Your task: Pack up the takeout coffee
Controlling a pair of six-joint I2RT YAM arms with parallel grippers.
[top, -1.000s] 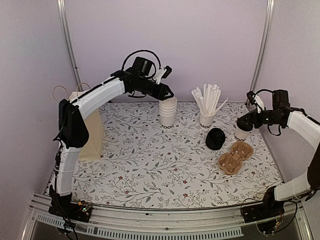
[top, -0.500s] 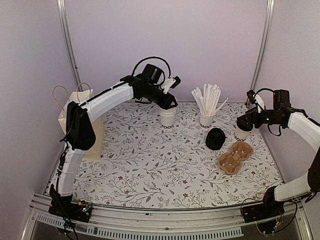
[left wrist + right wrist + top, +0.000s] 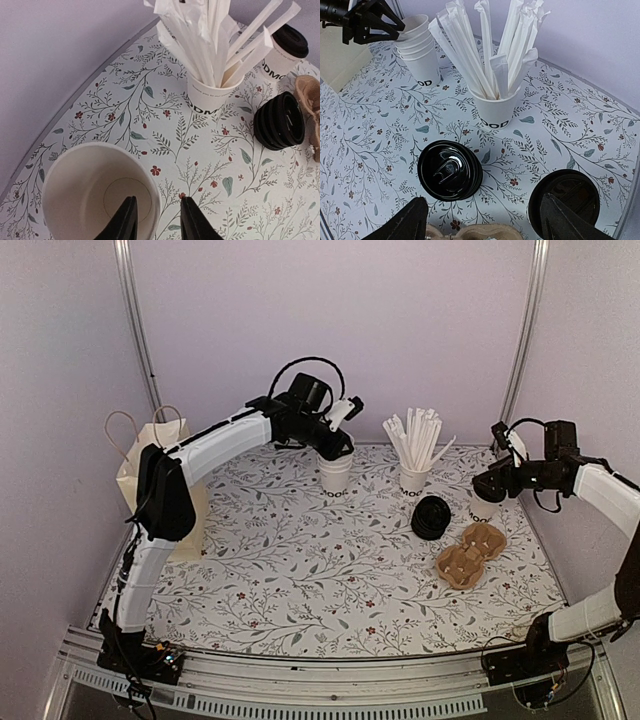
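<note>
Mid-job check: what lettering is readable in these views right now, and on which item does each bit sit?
"OOD": black, low on the cup of straws, right wrist view.
"DMO": the same cup, left wrist view, where the lettering wraps round.
"OOD": low on the stack of empty cups.
"DMO", last letter partly cut off: on the lidded cup.
Fine print under the straw cup's rim: too small to read.

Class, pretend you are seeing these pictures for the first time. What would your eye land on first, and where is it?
The cup of white straws at the back of the table stands out first. To its left, the left gripper straddles the rim of the stack of white cups, one finger inside. Near the right edge sit a stack of black lids and a brown cup carrier.
</note>
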